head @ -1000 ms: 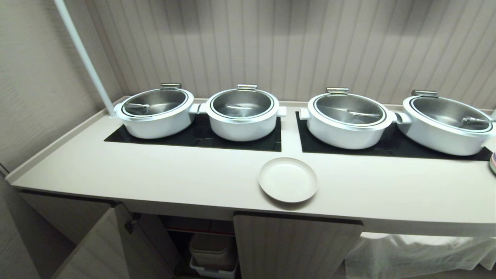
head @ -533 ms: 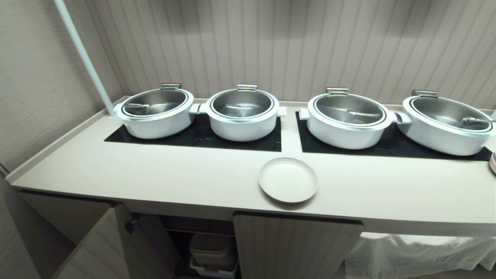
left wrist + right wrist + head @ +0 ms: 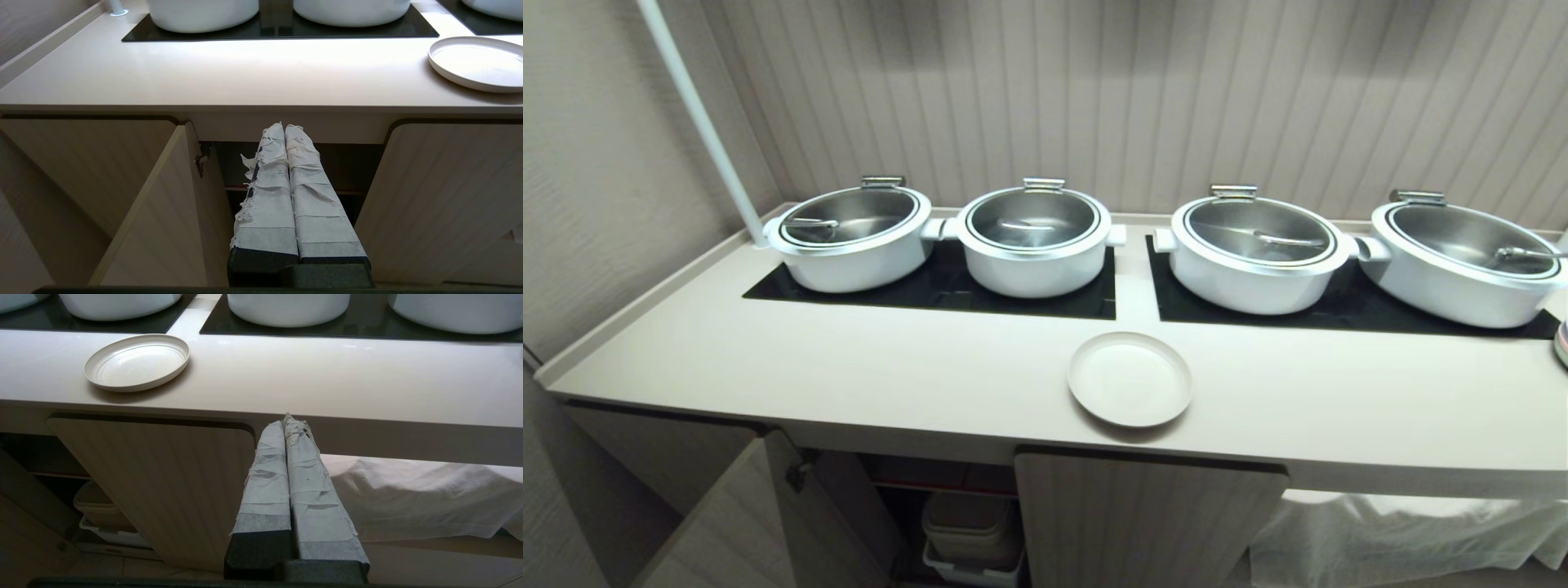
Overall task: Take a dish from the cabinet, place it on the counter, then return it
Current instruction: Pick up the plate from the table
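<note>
Fingers (image 3: pixel 286 134) pressed together, cabinet (image 3: pixel 286 171) interior dim

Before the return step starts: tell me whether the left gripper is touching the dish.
Apart. In the left wrist view the left gripper, jaws shut, sits below the counter edge, while the dish lies well aside.

Inside the cabinet (image 3: pixel 907 506), the stacked tubs (image 3: pixel 970 531) sit half behind the shut door (image 3: pixel 1143 523) and are cut off by the frame's bottom edge. At the counter (image 3: pixel 849 367)'s far right end, something pale (image 3: pixel 1561 341) barely shows. Neither arm shows above the counter.
</note>
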Robot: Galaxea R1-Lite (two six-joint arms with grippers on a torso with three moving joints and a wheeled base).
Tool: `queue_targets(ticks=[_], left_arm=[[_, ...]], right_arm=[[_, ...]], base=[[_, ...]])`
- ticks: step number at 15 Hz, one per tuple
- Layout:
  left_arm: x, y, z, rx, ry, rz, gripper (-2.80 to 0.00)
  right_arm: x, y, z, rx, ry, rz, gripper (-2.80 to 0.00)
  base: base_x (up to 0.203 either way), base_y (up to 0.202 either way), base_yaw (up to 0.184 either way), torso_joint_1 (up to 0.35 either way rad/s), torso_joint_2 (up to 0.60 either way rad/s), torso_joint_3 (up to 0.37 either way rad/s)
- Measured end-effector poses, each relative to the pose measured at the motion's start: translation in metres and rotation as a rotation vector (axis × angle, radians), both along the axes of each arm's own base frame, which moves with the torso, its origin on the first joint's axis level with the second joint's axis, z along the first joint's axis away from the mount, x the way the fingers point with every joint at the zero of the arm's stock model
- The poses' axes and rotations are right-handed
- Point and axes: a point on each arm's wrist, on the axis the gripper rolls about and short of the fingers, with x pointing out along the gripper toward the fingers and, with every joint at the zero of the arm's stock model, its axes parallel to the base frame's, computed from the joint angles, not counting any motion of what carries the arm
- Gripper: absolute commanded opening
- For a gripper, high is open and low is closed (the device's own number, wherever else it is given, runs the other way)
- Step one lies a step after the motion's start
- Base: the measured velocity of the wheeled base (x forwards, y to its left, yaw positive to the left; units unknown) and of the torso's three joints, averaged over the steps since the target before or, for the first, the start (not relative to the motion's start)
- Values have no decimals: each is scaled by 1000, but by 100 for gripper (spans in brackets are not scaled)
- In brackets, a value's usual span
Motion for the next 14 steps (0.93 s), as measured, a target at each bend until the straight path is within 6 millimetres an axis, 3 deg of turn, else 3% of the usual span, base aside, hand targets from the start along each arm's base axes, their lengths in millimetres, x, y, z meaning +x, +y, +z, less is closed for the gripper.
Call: queue_targets(ticks=[14], left_arm=[[0,0,0,-6,0,3,-280]], right_arm=[[0,0,0,0,-1,0,-280]], base=[[0,0,0,0,0,0]])
